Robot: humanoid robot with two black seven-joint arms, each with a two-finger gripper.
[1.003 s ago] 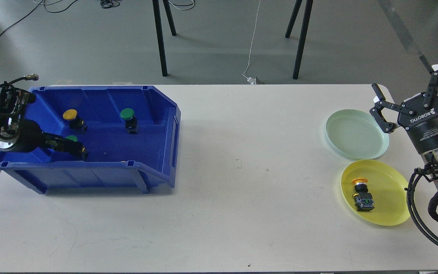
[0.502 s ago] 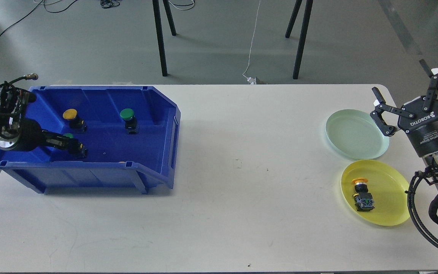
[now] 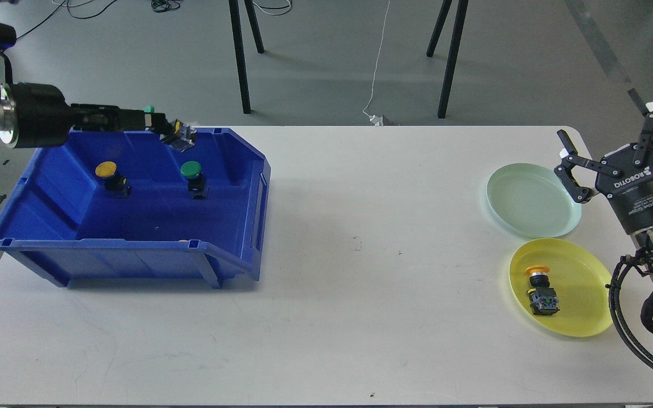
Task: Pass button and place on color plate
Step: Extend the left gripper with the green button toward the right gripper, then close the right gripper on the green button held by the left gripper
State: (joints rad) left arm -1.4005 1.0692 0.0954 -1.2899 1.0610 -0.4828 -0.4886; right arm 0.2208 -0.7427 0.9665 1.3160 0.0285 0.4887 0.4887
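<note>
Head view has the left gripper [image 3: 156, 122] up above the back rim of the blue bin [image 3: 236, 187], fingers pinched on a green button [image 3: 169, 130]. That button is lying pretty much sideways in the grip: green cap peeking out on the left by the fingers, grey contact block sticking out to the right and tipped a bit downward, so its long axis runs roughly left-right. It's clear of the bin floor, hanging over the far wall.

Inside the bin, a yellow button [image 3: 109, 176] and another green-capped button [image 3: 192, 177] both stand upright, caps up, well apart from each other.

Over on the right, the right gripper [image 3: 610, 150] sits just beside the pale green plate [image 3: 530, 218] with its fingers spread wide and nothing between them. The yellow plate [image 3: 581, 272] is near it, closer to me, with an orange-capped button [image 3: 541, 289] lying on its side, cap toward the far edge of the white table [image 3: 360, 283], block toward me.
</note>
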